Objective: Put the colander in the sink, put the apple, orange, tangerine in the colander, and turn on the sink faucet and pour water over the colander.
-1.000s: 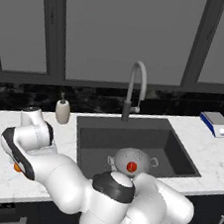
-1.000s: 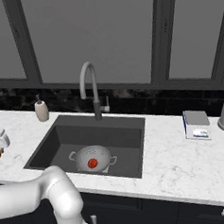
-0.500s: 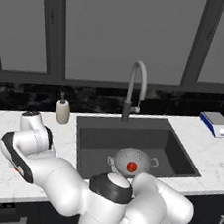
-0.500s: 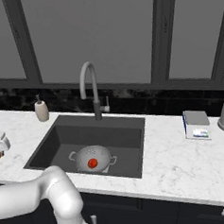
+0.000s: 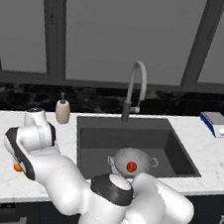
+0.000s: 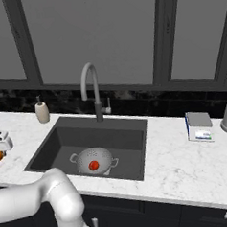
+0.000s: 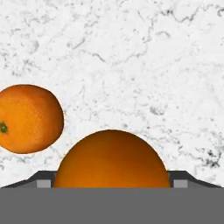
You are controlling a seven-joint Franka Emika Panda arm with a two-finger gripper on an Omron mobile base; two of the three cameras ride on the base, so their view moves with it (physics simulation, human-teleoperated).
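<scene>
**Item 1: gripper** [image 7: 111,183]. Hangs over the white marble-look counter [image 7: 153,65], pointing down. Jaws are closed, one tip either side of a round bright orange fruit [image 7: 111,157]. The tips touch it on each side, so it is held.

**Item 2: second round orange fruit** [image 7: 28,118]. Has a small green stem mark and sits just beside the first without touching it. It lies on the counter's left stretch, well apart from the sink. Which is the orange and which the tangerine can't be told from here, as the nearer one looks bigger only because it's closer.

**Item 3: shiny silver perforated metal colander w/ two loop handles** [image 5: 120,157]. Sits upright in the dark grey rectangular recessed sink [image 5: 169,146], toward its front wall.

**Item 4: small round red apple** [image 5: 132,166]. Inside the colander.

**Item 5: tall grey gooseneck sink faucet** [image 5: 137,82]. At the sink's back edge, no water seen.

**Step in hand (judgement):** lift and carry of the 2nd fruit of three.

**Handling notes:**
- Keep the fruit centred btwn the tips.
- Keep the jaws closed, since a round skin can squirt out.
- Lift straight up and avoid nudging the neighbour, which could roll twd the counter edge.
</scene>
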